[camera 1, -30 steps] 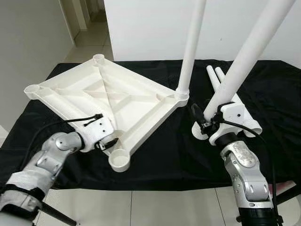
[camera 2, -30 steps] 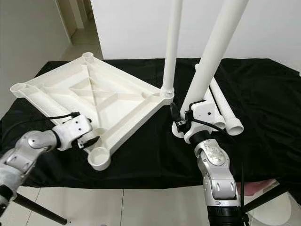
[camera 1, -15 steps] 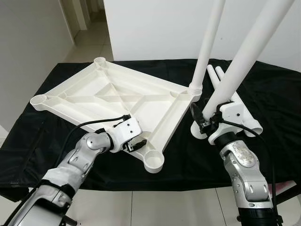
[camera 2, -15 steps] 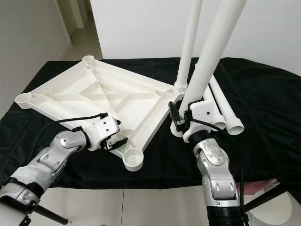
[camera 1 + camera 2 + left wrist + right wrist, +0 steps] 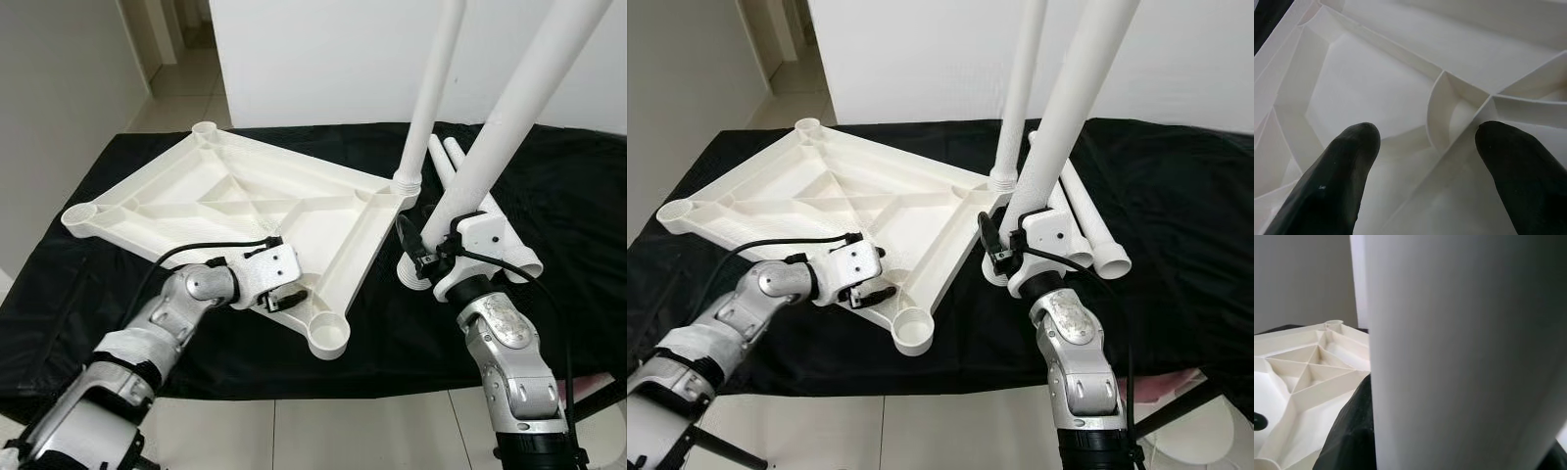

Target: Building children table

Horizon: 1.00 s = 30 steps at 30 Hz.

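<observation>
A: Where is your tabletop (image 5: pixel 245 201)?
B: Upside down on the black cloth (image 5: pixel 372 323), one leg (image 5: pixel 428 98) upright in its right corner socket.

A: And your grippers?
B: Your left gripper (image 5: pixel 279 299) sits at the tabletop's near edge, fingers (image 5: pixel 1337 176) spread over the ribs. Your right gripper (image 5: pixel 419 257), beside that socket, clamps a second leg (image 5: pixel 509 108).

White wall (image 5: pixel 323 59), pale tiled floor (image 5: pixel 323 431), black cloth-covered table (image 5: pixel 588 176)
</observation>
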Motion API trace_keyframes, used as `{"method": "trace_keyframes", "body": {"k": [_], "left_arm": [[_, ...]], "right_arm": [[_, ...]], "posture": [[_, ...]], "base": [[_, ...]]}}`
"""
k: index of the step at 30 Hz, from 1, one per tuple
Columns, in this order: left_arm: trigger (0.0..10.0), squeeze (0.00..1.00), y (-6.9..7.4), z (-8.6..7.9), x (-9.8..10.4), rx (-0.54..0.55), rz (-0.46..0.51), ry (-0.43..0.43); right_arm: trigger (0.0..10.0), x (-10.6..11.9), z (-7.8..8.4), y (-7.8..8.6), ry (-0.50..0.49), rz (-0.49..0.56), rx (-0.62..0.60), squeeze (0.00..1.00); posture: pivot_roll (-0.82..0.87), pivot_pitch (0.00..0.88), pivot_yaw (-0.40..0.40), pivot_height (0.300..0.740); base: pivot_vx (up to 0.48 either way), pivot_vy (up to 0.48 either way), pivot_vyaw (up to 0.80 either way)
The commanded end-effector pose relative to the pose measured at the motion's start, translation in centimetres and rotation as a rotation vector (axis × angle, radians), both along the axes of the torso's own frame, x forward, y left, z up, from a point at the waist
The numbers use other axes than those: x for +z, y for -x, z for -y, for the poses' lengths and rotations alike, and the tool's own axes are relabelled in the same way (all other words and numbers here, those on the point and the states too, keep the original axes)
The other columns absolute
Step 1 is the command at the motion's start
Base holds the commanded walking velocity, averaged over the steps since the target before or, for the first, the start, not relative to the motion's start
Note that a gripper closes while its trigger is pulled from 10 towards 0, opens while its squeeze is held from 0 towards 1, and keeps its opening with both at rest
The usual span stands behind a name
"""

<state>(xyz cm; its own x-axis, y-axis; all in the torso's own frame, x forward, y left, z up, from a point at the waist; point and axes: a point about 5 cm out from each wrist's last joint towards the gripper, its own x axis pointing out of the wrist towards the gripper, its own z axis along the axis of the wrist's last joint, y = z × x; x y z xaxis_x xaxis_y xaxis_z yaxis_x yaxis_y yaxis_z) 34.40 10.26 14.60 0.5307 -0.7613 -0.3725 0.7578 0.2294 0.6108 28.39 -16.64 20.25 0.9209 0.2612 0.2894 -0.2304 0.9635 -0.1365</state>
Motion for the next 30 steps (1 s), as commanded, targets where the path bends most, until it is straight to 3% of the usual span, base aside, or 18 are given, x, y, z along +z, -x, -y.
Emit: {"method": "trace_keyframes", "body": {"k": [1, 11, 17, 23, 30], "left_arm": [[10.0, 0.00, 0.6, -0.8, -1.2, -0.067, -0.085, -0.076], [10.0, 0.00, 0.5, -1.7, -1.3, -0.121, -0.201, -0.071], [10.0, 0.00, 0.2, -1.3, -1.2, -0.194, -0.362, -0.025], [10.0, 0.00, 0.4, -0.3, -1.9, -0.245, -0.423, -0.052], [10.0, 0.00, 0.1, 0.2, -2.2, -0.221, -0.424, -0.056]], "right_arm": [[10.0, -0.4, -0.1, 0.3, -0.019, -0.002, -0.002, 0.00], [10.0, -1.1, -0.3, 0.9, -0.031, -0.023, 0.005, 0.00], [10.0, -1.0, -0.1, 0.8, -0.017, -0.018, 0.009, 0.00], [10.0, -1.0, -0.2, 0.9, -0.008, -0.018, 0.016, 0.00], [10.0, -1.2, -0.3, 1.4, -0.008, -0.025, 0.012, 0.00]], "posture": [[-0.05, 0.034, 0.096, 0.740], [-0.05, 0.017, 0.100, 0.740], [-0.06, 0.010, 0.099, 0.740], [-0.08, 0.019, 0.107, 0.740], [-0.10, 0.027, 0.115, 0.740]], "base": [[0.000, 0.000, 0.00], [0.000, 0.000, 0.00], [0.000, 0.000, 0.00], [0.000, 0.000, 0.00], [0.000, 0.000, 0.00]]}}
